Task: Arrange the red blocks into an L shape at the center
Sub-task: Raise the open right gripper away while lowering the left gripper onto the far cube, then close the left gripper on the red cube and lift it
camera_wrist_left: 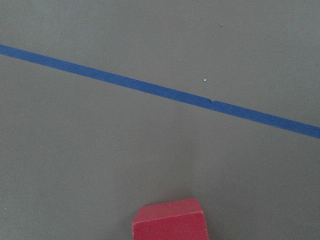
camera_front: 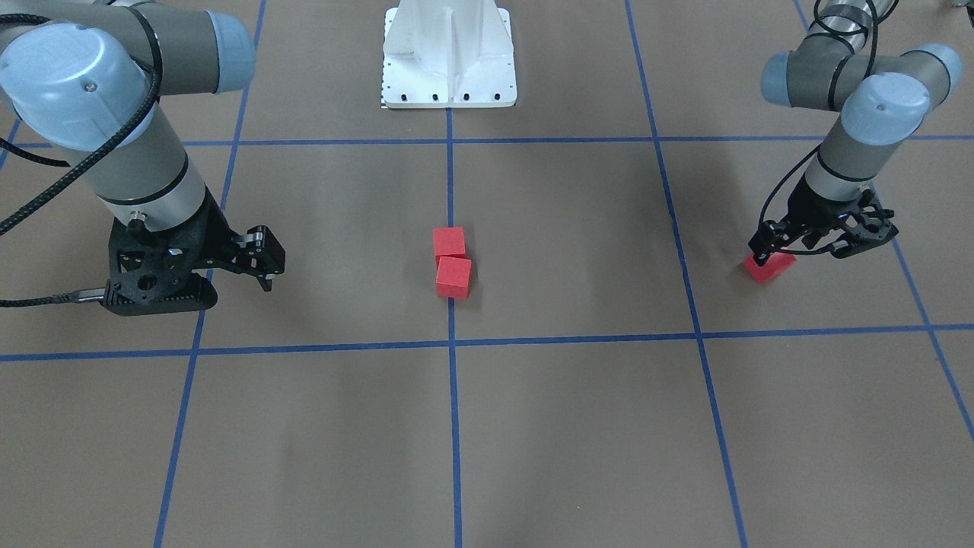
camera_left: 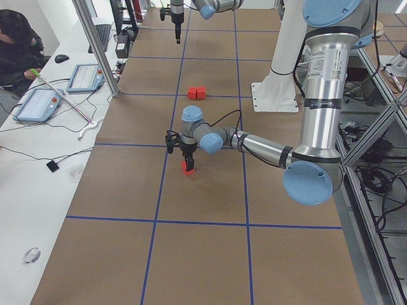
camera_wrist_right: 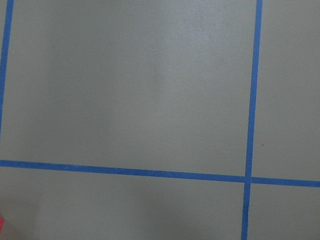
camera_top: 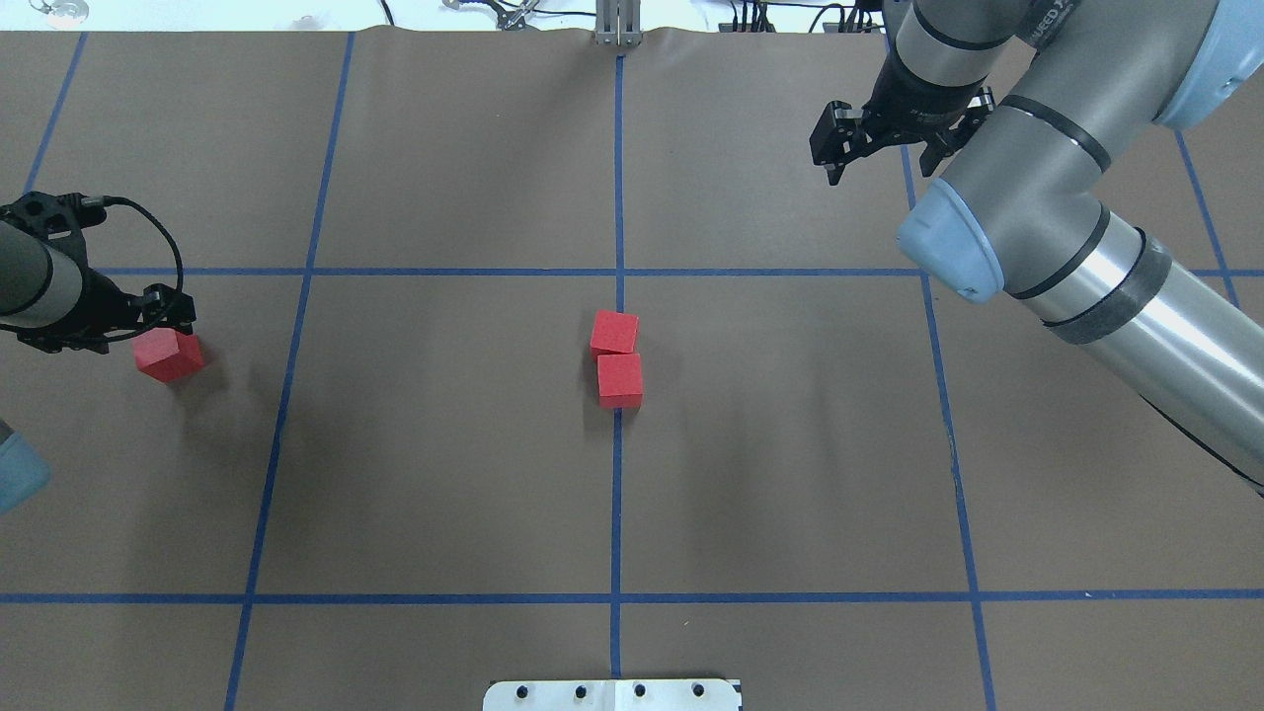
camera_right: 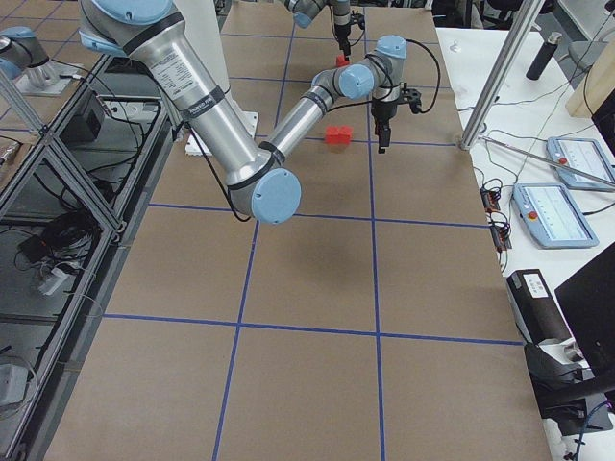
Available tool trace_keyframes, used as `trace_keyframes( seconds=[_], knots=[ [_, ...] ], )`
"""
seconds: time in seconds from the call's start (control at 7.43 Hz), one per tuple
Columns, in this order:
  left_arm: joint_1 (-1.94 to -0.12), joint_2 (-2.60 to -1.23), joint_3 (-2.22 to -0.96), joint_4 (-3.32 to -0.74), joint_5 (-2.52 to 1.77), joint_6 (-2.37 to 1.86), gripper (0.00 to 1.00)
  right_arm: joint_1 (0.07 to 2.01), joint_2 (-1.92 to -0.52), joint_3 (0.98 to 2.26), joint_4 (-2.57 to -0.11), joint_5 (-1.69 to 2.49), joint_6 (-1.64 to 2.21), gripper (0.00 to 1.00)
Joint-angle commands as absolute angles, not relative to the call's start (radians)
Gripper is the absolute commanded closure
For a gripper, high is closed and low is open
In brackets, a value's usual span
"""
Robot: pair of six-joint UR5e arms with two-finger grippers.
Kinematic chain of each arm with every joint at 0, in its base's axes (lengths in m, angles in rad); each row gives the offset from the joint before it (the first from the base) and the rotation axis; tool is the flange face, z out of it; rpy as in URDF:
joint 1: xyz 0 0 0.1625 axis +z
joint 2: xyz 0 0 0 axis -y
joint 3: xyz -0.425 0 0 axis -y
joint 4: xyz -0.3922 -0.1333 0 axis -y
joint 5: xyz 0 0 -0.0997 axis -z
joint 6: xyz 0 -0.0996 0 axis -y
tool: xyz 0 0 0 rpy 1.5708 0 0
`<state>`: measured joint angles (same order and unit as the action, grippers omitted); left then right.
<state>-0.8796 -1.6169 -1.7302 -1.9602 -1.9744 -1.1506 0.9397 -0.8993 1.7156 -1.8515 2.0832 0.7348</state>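
Note:
Two red blocks (camera_front: 449,242) (camera_front: 453,276) touch each other at the center (camera_front: 533,251), on the vertical blue tape line; they also show in the overhead view (camera_top: 614,333) (camera_top: 620,380). The third red block (camera_front: 772,268) (camera_top: 170,355) (camera_wrist_left: 170,222) lies far out on my left side. My left gripper (camera_front: 767,253) (camera_top: 158,321) points down onto it, open above it, low over the floor. My right gripper (camera_front: 267,283) (camera_top: 834,176) is open and empty, hanging over bare floor on my right side, well away from the blocks.
The white metal base (camera_front: 449,68) stands behind the center. Blue tape lines (camera_top: 617,494) split the brown floor into squares. In the exterior left view, an operator (camera_left: 19,44) sits at a white side table with tablets (camera_left: 39,105).

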Motion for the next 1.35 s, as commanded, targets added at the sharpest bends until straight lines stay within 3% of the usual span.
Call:
trace_keyframes(
  seconds=[0.0, 0.54, 0.67, 0.81, 0.94, 1.21],
  knots=[
    [-0.868, -1.621, -1.712, -1.960, -1.974, -1.150, 0.00, 0.939, -0.897, 1.717, -1.852, 2.082, 0.735, 0.01],
    [-0.861, -1.626, -1.654, -2.051, -1.974, -1.152, 0.01, 0.937, -0.899, 1.729, -1.853, 2.082, 0.744, 0.01],
    [-0.861, -1.628, -1.655, -2.049, -1.974, -1.163, 0.25, 0.937, -0.899, 1.732, -1.853, 2.082, 0.745, 0.01],
    [-0.861, -1.628, -1.655, -2.043, -1.977, -1.161, 0.66, 0.937, -0.899, 1.736, -1.856, 2.085, 0.746, 0.01],
    [-0.862, -1.628, -1.657, -2.040, -1.979, -1.161, 1.00, 0.937, -0.899, 1.738, -1.856, 2.085, 0.747, 0.01],
    [-0.865, -1.646, -1.683, -1.992, -2.005, -1.154, 1.00, 0.937, -0.900, 1.743, -1.858, 2.085, 0.747, 0.01]
  ],
)
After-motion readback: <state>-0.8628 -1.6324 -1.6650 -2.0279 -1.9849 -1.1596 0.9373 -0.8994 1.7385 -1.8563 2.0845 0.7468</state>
